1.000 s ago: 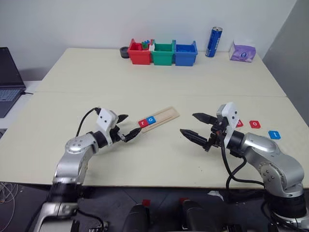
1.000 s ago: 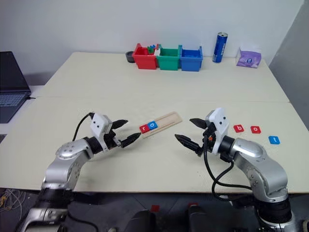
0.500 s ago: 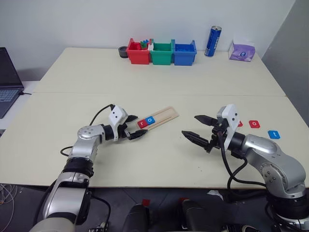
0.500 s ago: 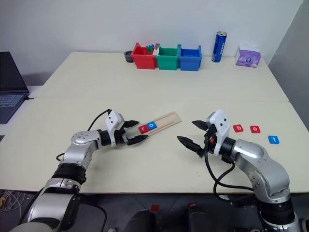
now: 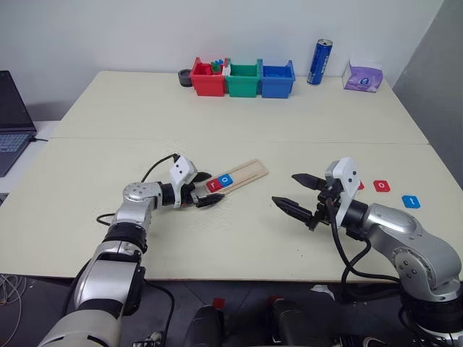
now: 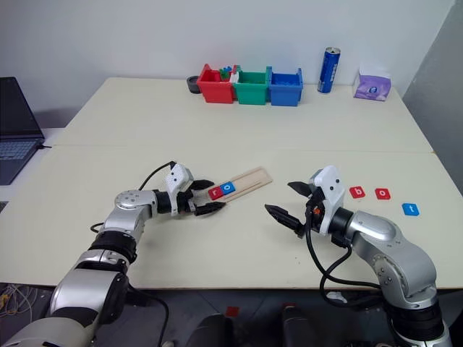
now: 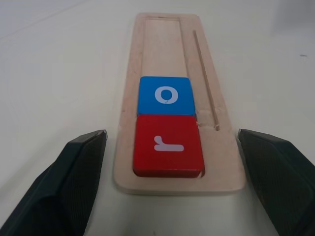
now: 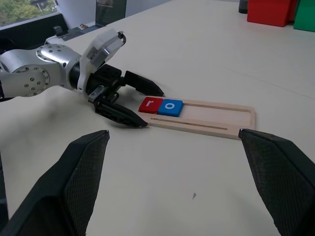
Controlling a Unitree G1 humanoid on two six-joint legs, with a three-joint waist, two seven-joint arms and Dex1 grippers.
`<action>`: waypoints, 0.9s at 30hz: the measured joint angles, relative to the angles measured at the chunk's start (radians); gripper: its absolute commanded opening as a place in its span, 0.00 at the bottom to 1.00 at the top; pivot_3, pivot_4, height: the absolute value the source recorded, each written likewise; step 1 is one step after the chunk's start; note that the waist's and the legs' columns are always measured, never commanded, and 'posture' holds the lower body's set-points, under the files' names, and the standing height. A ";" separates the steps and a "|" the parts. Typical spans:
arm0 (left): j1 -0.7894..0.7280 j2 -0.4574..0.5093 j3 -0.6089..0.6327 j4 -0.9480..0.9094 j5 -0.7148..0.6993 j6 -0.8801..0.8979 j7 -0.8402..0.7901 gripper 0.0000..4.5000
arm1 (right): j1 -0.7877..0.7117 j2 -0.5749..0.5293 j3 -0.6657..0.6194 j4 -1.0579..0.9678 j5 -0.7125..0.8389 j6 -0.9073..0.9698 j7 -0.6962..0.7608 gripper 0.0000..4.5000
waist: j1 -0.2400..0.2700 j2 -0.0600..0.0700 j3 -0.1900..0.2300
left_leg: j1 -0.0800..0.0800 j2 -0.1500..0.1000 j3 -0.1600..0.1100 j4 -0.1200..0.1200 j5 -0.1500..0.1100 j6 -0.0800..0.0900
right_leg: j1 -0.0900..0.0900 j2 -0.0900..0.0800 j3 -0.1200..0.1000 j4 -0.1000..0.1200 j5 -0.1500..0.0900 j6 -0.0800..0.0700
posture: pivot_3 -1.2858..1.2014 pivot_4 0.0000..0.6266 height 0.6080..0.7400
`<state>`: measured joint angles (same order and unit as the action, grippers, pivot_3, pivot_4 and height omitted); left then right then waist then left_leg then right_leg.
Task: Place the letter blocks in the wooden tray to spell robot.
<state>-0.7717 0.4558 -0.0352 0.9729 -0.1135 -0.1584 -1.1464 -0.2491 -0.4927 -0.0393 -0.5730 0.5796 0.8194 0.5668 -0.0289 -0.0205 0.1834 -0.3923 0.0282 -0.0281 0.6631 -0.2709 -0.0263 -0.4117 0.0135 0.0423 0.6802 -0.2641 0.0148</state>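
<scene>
Lying aslant near the middle of the pale counter [image 5: 304, 116], the slim pale wooden tray [image 5: 243, 173] carries a red "r" tile [image 7: 167, 151] and a blue "o" tile [image 7: 165, 95] touching at its near end. We see our left gripper [image 5: 205, 189] with fingers spread, straddling that end. Our right gripper [image 5: 296, 191], fingers likewise released, hovers apart. Two red tiles [image 6: 357, 192] and a blue tile [image 6: 411, 210] lie beyond it.

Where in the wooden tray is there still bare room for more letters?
The groove of the wooden tray is bare beyond the blue o. The near end is crowded: the red r fills it, with the open left claw straddling that end.
</scene>
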 measured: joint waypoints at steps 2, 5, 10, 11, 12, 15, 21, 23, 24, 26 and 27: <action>-0.005 -0.001 0.001 0.007 0.002 -0.001 -0.002 1.00 | 0.000 0.000 0.000 0.000 0.003 0.000 -0.002 1.00 | 0.000 0.000 0.000 | 0.000 0.000 0.000 0.000 0.000 0.000 | 0.000 0.000 0.000 0.000 0.000 0.000 | 0.52 0.24 1.00; -0.007 -0.001 0.000 0.008 0.012 -0.007 -0.005 1.00 | 0.000 0.000 0.000 0.000 0.003 0.000 -0.006 1.00 | 0.000 0.000 0.000 | 0.000 0.000 0.000 0.000 0.000 0.000 | 0.000 0.000 0.000 0.000 0.000 0.000 | 0.52 0.24 1.00; -0.010 0.000 -0.003 0.028 0.038 -0.042 -0.003 1.00 | 0.000 0.000 0.001 0.000 0.003 0.000 -0.008 1.00 | 0.000 0.000 0.000 | 0.000 0.000 0.000 0.000 0.000 0.000 | 0.000 0.000 0.000 0.000 0.000 0.000 | 0.52 0.24 1.00; -0.014 0.000 -0.004 0.038 0.042 -0.047 -0.003 1.00 | 0.001 0.000 0.001 0.000 0.003 0.000 -0.008 1.00 | 0.000 0.000 0.000 | 0.000 0.000 0.000 0.000 0.000 0.000 | 0.000 0.000 0.000 0.000 0.000 0.000 | 0.52 0.24 1.00; -0.019 0.000 -0.005 0.045 0.044 -0.050 -0.004 1.00 | 0.001 0.000 0.001 0.000 0.004 0.000 -0.008 1.00 | 0.000 0.000 0.000 | 0.000 0.000 0.000 0.000 0.000 0.000 | 0.000 0.000 0.000 0.000 0.000 0.000 | 0.52 0.24 1.00; -0.028 0.001 -0.006 0.072 0.050 -0.065 0.000 0.80 | 0.006 -0.002 0.001 -0.005 0.012 0.000 -0.007 1.00 | 0.000 0.000 0.000 | 0.001 0.000 0.000 0.000 0.000 0.000 | 0.000 0.000 0.000 0.000 0.000 0.000 | 0.52 0.24 1.00; -0.049 0.001 -0.005 0.114 0.053 -0.083 -0.004 0.75 | 0.009 -0.011 0.001 -0.012 0.025 0.000 -0.008 1.00 | 0.000 0.000 0.000 | 0.001 0.000 0.000 0.000 0.000 0.000 | 0.001 0.000 0.000 0.001 0.000 0.001 | 0.52 0.24 1.00; -0.051 0.000 -0.007 0.122 0.056 -0.094 -0.004 0.75 | 0.011 -0.015 0.000 -0.012 0.027 0.000 -0.009 1.00 | 0.000 0.000 0.000 | 0.002 0.000 0.000 0.000 0.000 0.000 | 0.001 0.000 0.000 0.001 0.000 0.001 | 0.52 0.24 1.00; -0.053 -0.002 -0.007 0.125 0.060 -0.100 -0.003 0.75 | 0.013 -0.017 -0.001 -0.012 0.029 0.000 -0.010 1.00 | 0.000 0.000 0.000 | 0.002 0.000 0.000 0.000 0.000 0.000 | 0.001 0.000 0.000 0.001 0.000 0.001 | 0.52 0.24 1.00; -0.058 -0.008 -0.008 0.131 0.064 -0.113 -0.004 0.75 | 0.021 -0.021 -0.006 -0.016 0.032 0.000 -0.010 1.00 | 0.000 0.000 0.000 | 0.002 0.000 0.000 0.000 0.000 0.000 | 0.001 0.000 0.000 0.001 0.000 0.001 | 0.52 0.24 1.00; -0.060 -0.013 -0.011 0.131 0.066 -0.118 -0.009 0.75 | 0.028 -0.026 -0.010 -0.019 0.033 0.000 -0.010 1.00 | 0.001 0.000 0.000 | 0.001 0.000 0.000 0.000 0.000 0.000 | 0.001 0.000 0.000 0.001 0.000 0.001 | 0.52 0.24 1.00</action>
<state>-0.8315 0.4429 -0.0458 1.1043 -0.0472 -0.2759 -1.1553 -0.2215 -0.5192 -0.0489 -0.5919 0.6128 0.8192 0.5567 -0.0276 -0.0206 0.1832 -0.3911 0.0279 -0.0282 0.6633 -0.2709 -0.0262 -0.4106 0.0136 0.0423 0.6808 -0.2644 0.0155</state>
